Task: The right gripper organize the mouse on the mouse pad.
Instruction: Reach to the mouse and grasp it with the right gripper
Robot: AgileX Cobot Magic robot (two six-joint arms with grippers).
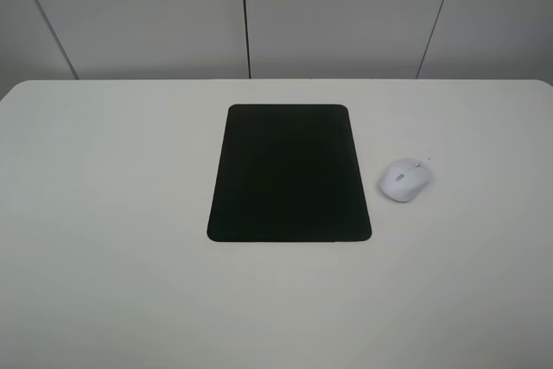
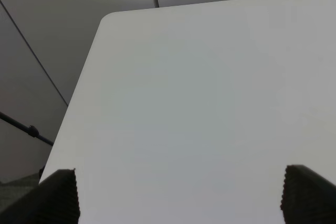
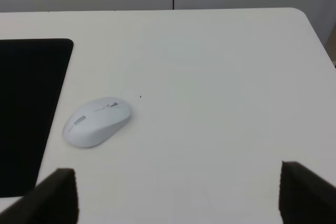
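The white mouse [image 1: 405,181] lies on the bare white table just right of the black mouse pad [image 1: 289,173], not touching it. In the right wrist view the mouse [image 3: 97,121] sits beside the pad's edge [image 3: 26,108], ahead of my right gripper [image 3: 178,195]. That gripper is open and empty, with its two dark fingertips [image 3: 52,195] wide apart. My left gripper [image 2: 178,195] is open and empty over bare table near the table's corner. Neither gripper shows in the exterior high view.
The white table [image 1: 104,213] has rounded corners and ends against grey wall panels [image 1: 346,6] at the back. In the left wrist view the table's edge [image 2: 79,87] drops off to the floor, with a dark rod [image 2: 26,128] below.
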